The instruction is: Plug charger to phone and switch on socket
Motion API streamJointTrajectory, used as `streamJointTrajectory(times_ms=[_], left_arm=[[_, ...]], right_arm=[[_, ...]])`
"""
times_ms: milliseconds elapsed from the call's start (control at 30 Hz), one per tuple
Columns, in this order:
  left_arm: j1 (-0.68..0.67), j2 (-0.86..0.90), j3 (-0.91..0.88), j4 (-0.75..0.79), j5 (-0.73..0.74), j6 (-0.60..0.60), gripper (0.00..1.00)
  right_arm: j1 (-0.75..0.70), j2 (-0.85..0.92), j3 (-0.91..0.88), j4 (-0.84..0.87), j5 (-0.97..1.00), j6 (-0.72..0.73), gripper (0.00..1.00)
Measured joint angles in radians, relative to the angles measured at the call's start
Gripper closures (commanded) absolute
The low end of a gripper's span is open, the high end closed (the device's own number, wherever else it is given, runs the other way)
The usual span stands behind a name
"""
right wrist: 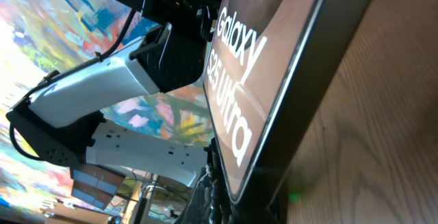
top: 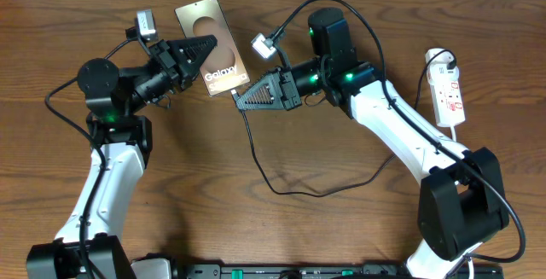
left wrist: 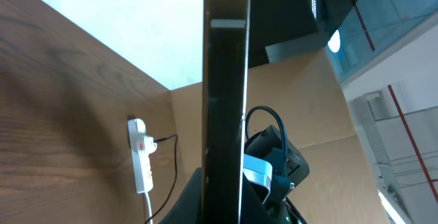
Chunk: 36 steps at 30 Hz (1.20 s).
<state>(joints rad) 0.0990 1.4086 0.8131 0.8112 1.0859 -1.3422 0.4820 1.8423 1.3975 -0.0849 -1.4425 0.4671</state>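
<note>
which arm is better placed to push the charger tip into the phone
Right. The right hand is at the phone's lower end with the charger trailing from it; the left hand is gripping the phone's side.

1. Far middle of the brown wooden bench (top: pixel 213 228): the flat bronze-grey glossy phone (top: pixel 226 66) sits in the left gripper (top: pixel 205 50). The right gripper (top: pixel 238 97) is just beside its near end, so there is no passage between them.
2. Middle: the long thin black cable (top: pixel 299 194) loops from the right gripper toward the near edge and blocks low passes.
3. Right edge: the narrow white power strip (top: pixel 447 91) lies there, and bare wood separates it from the right arm (top: pixel 401 130).
4. Near edge, between both arms: open wood.
</note>
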Motion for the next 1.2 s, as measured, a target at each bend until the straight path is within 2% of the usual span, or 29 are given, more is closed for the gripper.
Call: streamJointTrajectory(times_ms=[1200], left_arm=[[-0.019,0.000,0.000,0.000,-0.015,-0.006,0.93]], right_arm=[[0.000,0.000,0.000,0.000,0.003,0.000,0.99]])
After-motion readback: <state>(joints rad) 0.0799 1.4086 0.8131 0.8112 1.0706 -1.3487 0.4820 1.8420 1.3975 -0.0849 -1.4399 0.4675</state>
